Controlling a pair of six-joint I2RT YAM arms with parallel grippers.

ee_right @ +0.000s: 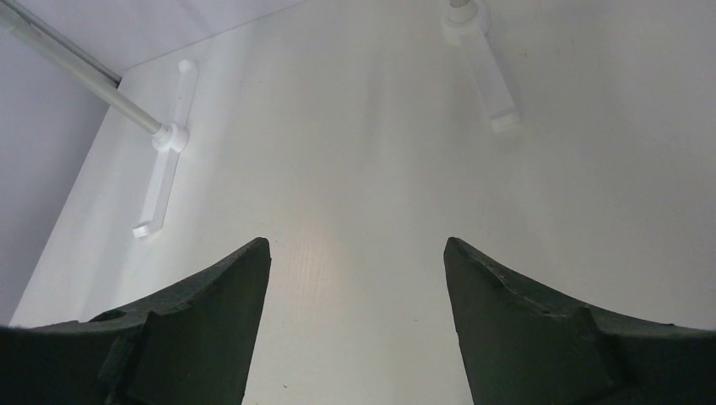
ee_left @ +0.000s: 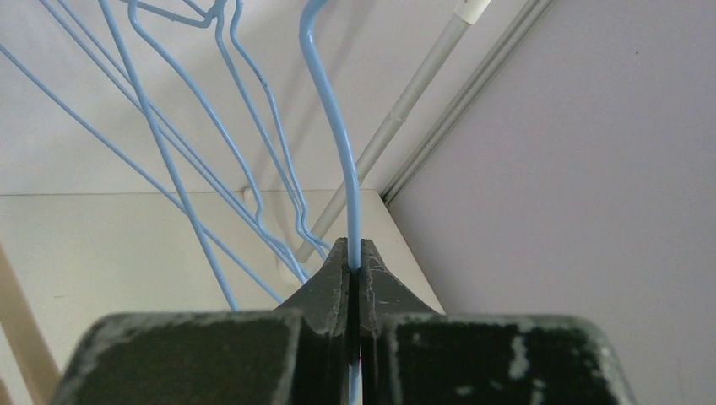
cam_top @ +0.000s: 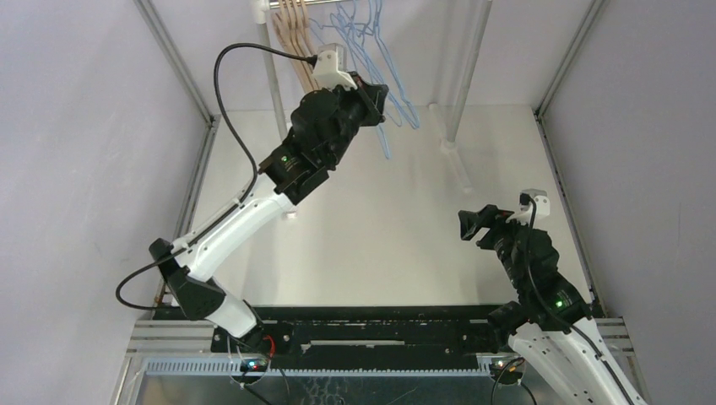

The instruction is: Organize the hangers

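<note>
Left wrist view shows your left gripper clenched on a thin light-blue wire hanger, middle of the frame. Your right gripper is spread wide over the white desk.

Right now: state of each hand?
Left hand: closed on a light-blue wire hanger.
Right hand: open, holding nothing.
</note>
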